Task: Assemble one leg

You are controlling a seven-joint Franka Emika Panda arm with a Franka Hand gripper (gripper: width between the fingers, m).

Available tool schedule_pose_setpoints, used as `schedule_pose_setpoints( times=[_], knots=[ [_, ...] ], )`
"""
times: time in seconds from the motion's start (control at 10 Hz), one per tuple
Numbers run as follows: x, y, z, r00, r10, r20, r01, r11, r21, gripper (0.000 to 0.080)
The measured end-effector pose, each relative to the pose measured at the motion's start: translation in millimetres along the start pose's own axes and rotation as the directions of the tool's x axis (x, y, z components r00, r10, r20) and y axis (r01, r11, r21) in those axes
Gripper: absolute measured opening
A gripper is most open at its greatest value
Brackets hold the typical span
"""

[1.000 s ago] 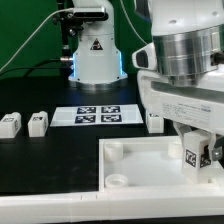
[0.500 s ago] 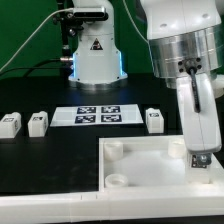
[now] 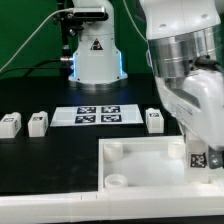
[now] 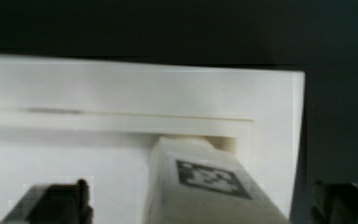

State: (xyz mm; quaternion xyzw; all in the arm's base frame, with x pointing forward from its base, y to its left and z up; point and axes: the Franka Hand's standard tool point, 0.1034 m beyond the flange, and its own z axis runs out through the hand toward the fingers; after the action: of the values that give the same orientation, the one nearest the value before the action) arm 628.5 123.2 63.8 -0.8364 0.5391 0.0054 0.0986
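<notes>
leg (image 3: pixel 199 157) on panel (image 3: pixel 140 165), marker board (image 3: pixel 98 115) behind

The hand (image 3: pixel 203 150) hangs low at the exterior view's right, over the far right corner of the white square panel (image 3: pixel 150 165), with a tagged leg (image 3: pixel 199 158) at its tip; its fingers are opening, clear of that leg. Three more legs (image 3: pixel 10 125) (image 3: pixel 38 123) (image 3: pixel 155 121) stand on the black desk (image 3: pixel 50 160) on either side of the marker board (image 3: pixel 98 115); the arm's white base (image 3: pixel 95 55) rises behind.

Gripper turns above the panel corner

Since half a second ago the gripper (image 3: pixel 203 150) has rotated at the wrist, its body now slanting toward 5 o'clock, with the leg (image 3: pixel 198 157) still at the panel (image 3: pixel 140 165) corner.
</notes>
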Motion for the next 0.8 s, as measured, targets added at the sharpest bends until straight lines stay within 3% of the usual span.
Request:
schedule_pose_setpoints(
  times=[0.4, 0.5, 0.6, 0.8],
  knots=[
    [1.5, 0.5, -0.1, 0.916, -0.402, -0.002, 0.402, 0.916, -0.004, 0.0649],
    [-3.2, 0.7, -6.6, 0.86, -0.51, 0.005, 0.51, 0.86, -0.027, 0.0649],
    [-7.4, -0.9, -17.7, 0.852, -0.524, 0.012, 0.524, 0.851, -0.026, 0.0649],
    [-12.8, -2.0, -21.2, 0.823, -0.567, 0.022, 0.567, 0.822, -0.047, 0.0649]
  ],
)
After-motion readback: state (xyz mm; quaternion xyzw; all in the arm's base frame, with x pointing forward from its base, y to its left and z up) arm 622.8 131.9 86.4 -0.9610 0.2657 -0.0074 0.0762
